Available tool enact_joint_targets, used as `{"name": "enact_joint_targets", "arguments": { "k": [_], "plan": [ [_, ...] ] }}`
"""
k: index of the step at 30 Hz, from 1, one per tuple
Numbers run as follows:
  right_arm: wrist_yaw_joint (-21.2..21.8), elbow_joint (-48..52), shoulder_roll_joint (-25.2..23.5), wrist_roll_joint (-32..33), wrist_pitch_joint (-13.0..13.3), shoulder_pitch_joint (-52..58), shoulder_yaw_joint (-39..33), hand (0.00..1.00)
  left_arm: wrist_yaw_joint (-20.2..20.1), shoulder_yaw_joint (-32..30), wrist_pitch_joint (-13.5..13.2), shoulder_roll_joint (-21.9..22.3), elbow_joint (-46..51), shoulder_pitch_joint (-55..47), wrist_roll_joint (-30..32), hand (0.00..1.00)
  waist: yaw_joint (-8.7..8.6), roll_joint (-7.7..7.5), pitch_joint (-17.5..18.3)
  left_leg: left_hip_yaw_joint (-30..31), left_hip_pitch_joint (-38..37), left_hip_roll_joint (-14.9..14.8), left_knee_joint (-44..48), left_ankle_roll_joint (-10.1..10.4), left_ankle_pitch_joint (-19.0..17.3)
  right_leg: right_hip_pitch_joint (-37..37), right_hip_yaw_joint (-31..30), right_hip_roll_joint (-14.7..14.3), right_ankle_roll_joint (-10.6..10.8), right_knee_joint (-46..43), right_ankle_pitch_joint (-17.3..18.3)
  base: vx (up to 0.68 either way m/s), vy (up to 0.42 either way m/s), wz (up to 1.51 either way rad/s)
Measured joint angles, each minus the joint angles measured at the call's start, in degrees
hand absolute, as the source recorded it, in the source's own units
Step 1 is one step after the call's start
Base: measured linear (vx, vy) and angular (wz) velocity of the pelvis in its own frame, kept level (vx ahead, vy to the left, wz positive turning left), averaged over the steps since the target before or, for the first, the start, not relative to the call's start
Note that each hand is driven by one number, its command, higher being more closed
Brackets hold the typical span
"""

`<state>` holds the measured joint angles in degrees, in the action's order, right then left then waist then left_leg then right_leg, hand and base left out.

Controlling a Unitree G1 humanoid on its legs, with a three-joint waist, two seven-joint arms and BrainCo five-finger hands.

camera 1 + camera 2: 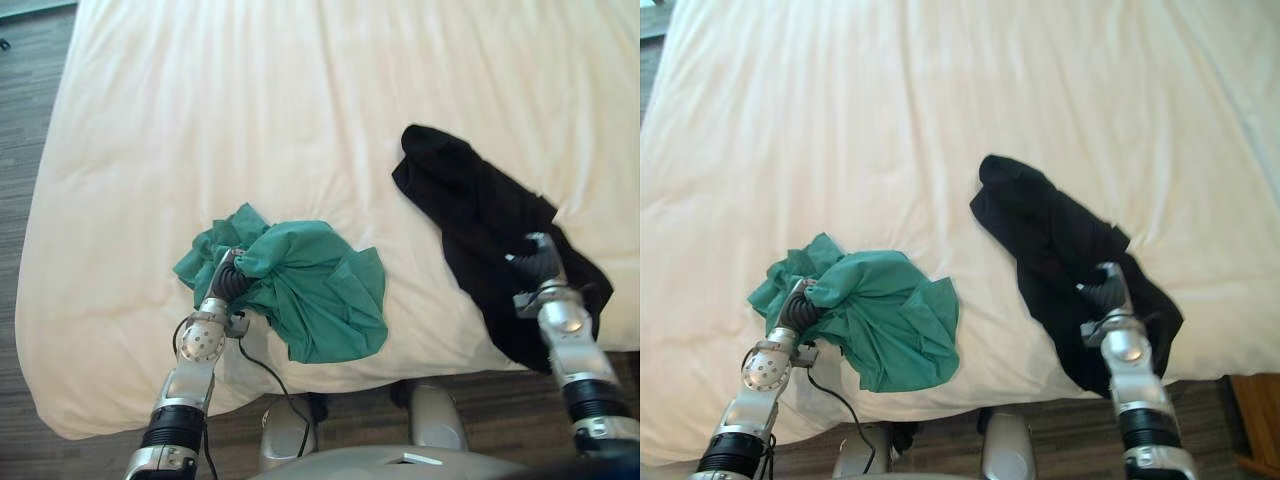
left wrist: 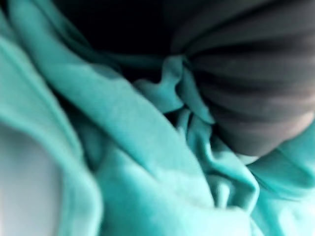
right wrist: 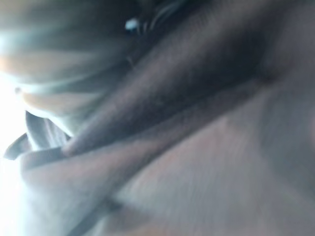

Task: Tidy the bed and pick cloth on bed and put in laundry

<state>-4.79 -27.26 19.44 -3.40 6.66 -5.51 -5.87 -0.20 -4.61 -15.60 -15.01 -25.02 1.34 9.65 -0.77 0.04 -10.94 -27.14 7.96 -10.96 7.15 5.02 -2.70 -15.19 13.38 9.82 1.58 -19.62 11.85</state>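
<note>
- The left hand (image 1: pixel 228 278) is sunk into a crumpled green cotton cloth (image 1: pixel 320 290). Its dark ribbed cover shows, the rest is buried in the folds, and it is clenched on the cloth.
- In the left wrist view, soft teal folds of that cloth crowd right up against the ribbed cover. What lies beyond them is too blurred to read.
- The right hand (image 1: pixel 540 262) rests on the near end of a long black cloth (image 1: pixel 470 210). Its fingertips show, parted, above the dark fabric, but whether it is grasping anything cannot be told.
- The right wrist view gives a smeared dark weave from very close, with no clear outline.
- Both cloths lie on the cream-white quilted bed cover (image 1: pixel 300 100), well apart from each other.
- The green cloth is bunched in a loose heap, gathered at the left hand and fanning out beyond it toward the right hand.
- The black cloth is matte and limp, running in a slanted band from the right hand up the bed. Its near end reaches the bed's edge.
- The bed cover is softly wrinkled, with shallow creases round both cloths.
- A grey streaked plank floor (image 1: pixel 25 120) borders the bed.
</note>
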Motion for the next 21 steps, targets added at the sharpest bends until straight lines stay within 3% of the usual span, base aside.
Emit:
{"name": "enact_joint_targets", "arguments": {
  "k": [5,13,14,16,18,21],
  "plan": [
    [0.2,-10.7,-3.5,1.1,0.1,1.6,-0.5,1.00,-2.3,-1.4,0.2,3.1,-9.7,0.1,-5.4,1.00,-1.14,-0.33,6.5,3.6,-5.5,0.9,-6.6,1.4,1.9,8.0,3.5,-1.5,1.1,7.0,-1.1,0.10,0.020,0.25],
    [0.8,-19.9,-5.0,-0.2,0.0,3.1,-4.9,1.00,-4.7,-4.9,1.7,7.0,-17.0,2.7,-9.2,1.00,-1.87,-1.17,8.7,9.4,-9.8,1.4,-9.9,2.1,3.2,16.2,8.9,-2.3,1.4,9.5,-0.7,0.08,-0.009,0.38],
    [0.8,-19.9,-5.0,-0.2,0.0,4.2,-5.5,1.00,-4.7,-4.9,2.4,7.8,-17.2,3.3,-10.0,1.00,-2.27,-1.20,8.7,11.4,-9.8,1.2,-10.2,2.1,3.3,15.7,7.7,-2.5,0.7,5.9,0.3,0.03,-0.028,0.52],
    [1.0,-19.4,-5.7,0.5,-0.4,4.7,-7.3,1.00,-4.5,-5.4,3.4,9.5,-17.4,5.4,-11.6,1.00,-1.18,-1.25,8.6,13.7,-7.9,0.8,-9.4,2.0,3.2,13.1,2.2,-3.2,0.6,2.5,1.1,-0.04,-0.030,0.52],
    [1.0,-17.7,-6.7,4.4,-0.8,6.7,-8.3,1.00,-3.4,-6.4,4.2,10.9,-18.6,8.2,-14.1,1.00,-1.74,-1.85,8.5,18.6,-4.8,1.1,-8.6,1.4,4.0,11.9,-4.0,-4.3,0.8,-0.2,2.8,-0.14,-0.076,0.86],
    [1.0,-16.4,-7.6,9.8,-0.6,10.4,-9.8,1.00,-3.0,-7.3,4.5,13.8,-19.5,8.1,-18.6,1.00,-1.82,-2.56,8.6,23.8,-4.9,2.3,-11.2,2.0,6.6,15.6,-4.7,-4.8,-0.9,2.0,6.1,-0.12,-0.096,1.06]
  ]
}}
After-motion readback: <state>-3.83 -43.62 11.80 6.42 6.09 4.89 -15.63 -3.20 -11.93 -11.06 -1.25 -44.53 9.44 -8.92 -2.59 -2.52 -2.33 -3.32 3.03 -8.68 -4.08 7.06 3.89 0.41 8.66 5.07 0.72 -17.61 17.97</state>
